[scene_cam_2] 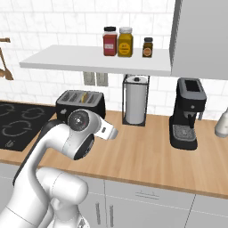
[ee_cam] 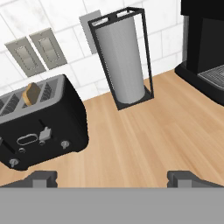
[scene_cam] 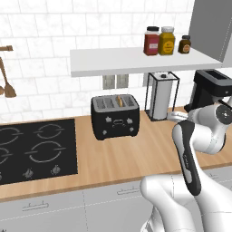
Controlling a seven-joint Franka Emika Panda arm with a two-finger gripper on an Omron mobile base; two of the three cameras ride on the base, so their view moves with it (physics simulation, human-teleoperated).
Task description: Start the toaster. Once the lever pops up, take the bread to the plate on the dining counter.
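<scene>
toaster [scene_cam: 115, 117] on desk [scene_cam: 127, 156] by wall, bread [ee_cam: 31, 93] upright in a slot, right lever [ee_cam: 45, 134] pressed | end effector [ee_cam: 112, 178] open, empty, short of toaster; should wait for lever to pop up, then take bread | towel roll [ee_cam: 121, 63], coffee machine [scene_cam_2: 189, 113] beside; path free

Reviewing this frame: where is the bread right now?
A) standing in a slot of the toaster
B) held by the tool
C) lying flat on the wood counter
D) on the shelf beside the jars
A: the bread stands upright in a top slot of the toaster, its tan edge poking out; the tool is apart from it, over bare counter.
</scene>
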